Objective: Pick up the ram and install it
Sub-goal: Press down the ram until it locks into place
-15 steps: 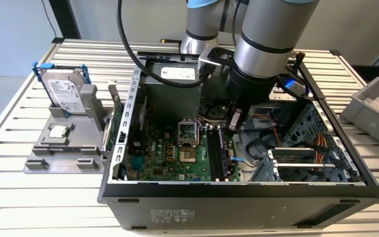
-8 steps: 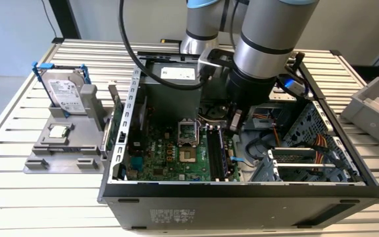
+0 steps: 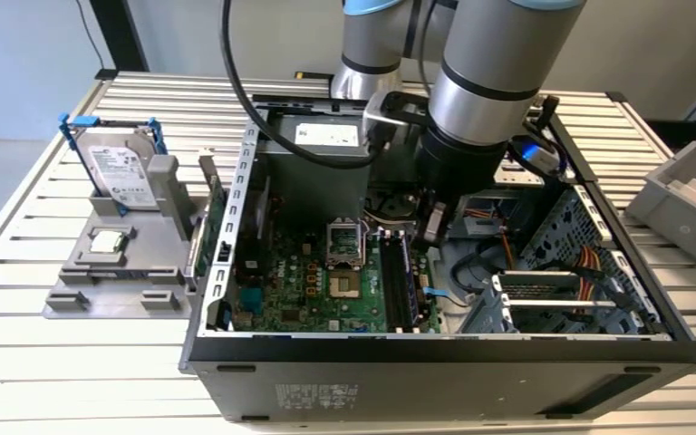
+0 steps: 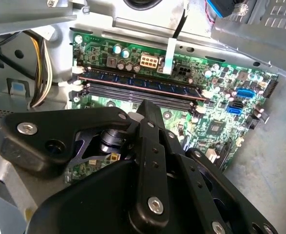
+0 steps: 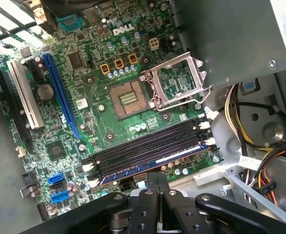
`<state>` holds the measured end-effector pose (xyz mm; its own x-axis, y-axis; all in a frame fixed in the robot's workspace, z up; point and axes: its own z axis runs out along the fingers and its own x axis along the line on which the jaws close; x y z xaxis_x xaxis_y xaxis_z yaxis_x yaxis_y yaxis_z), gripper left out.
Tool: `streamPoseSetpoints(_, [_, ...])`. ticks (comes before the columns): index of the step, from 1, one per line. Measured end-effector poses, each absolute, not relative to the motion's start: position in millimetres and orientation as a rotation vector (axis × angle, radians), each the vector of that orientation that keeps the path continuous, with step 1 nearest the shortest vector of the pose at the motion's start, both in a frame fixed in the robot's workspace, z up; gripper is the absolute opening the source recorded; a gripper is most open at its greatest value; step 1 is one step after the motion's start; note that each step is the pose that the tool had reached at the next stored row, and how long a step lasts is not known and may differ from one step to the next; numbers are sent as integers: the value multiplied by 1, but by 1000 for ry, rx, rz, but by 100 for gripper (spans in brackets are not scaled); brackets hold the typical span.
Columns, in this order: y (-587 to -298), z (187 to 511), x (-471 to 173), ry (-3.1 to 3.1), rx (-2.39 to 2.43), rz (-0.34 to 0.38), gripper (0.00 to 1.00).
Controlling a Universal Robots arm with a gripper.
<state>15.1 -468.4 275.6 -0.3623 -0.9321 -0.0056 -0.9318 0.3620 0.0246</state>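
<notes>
Exterior view: the arm reaches down into the open computer case point(image 3: 445, 349), with the gripper point(image 3: 430, 237) hanging just above the memory slots point(image 3: 399, 281) at the 3 o'clock side of the motherboard point(image 3: 312, 290).

The ram point(image 4: 140, 84) already sits in a slot. In the second wrist view it appears as a long dark stick with a row of chips, lying in the slot farthest from the gripper's tip. In the first wrist view the ram point(image 5: 155, 162) occupies the slot nearest the gripper point(image 5: 157, 183), which stands just beside it without visible contact.

In both wrist views the 2 fingers point(image 4: 150, 117) are pressed together into a single narrow tip with nothing between them.

The empty processor socket point(image 5: 128, 99) with its raised metal frame point(image 5: 177, 80) lies at about 11 o'clock from the slots in the first wrist view.

Outside the case, toward the exterior view's left, a grey holder point(image 3: 119, 272) stands on the slatted table point(image 3: 33, 362). It carries a silver hard drive point(image 3: 120, 172) upright at its 12 o'clock end and a small square processor chip point(image 3: 109, 241) lying flat just below it.
</notes>
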Motion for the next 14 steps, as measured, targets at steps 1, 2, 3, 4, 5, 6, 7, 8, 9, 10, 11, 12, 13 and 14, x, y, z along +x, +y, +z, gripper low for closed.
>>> streamPoseSetpoints(1, [-468,276,15,-2582,1774,-37,0])
streamPoseSetpoints(2, [-468,276,15,-2579,1778,-37,0])
streamPoseSetpoints(3, [-468,275,15,-2576,1781,-37,0])
streamPoseSetpoints(4, [-468,276,15,-2574,1784,-37,0])
streamPoseSetpoints(5, [-468,275,15,-2572,1787,-37,0])
streamPoseSetpoints(6, [-468,275,15,-2572,1787,-37,0])
streamPoseSetpoints(7, [-468,275,15,-2572,1787,-37,0])
streamPoseSetpoints(8, [-468,275,15,-2570,1790,-37,0])
streamPoseSetpoints(9, [-468,275,15,-2561,1802,-37,0])
streamPoseSetpoints(10, [-468,275,15,-2549,1820,-37,0])
streamPoseSetpoints(11, [-468,274,15,-2536,1838,-37,0])
streamPoseSetpoints(12, [-468,273,15,-2523,1855,-37,0])
streamPoseSetpoints(13, [-468,273,15,-2509,1874,-37,0])
streamPoseSetpoints(14, [-468,272,15,-2492,1897,-38,0])
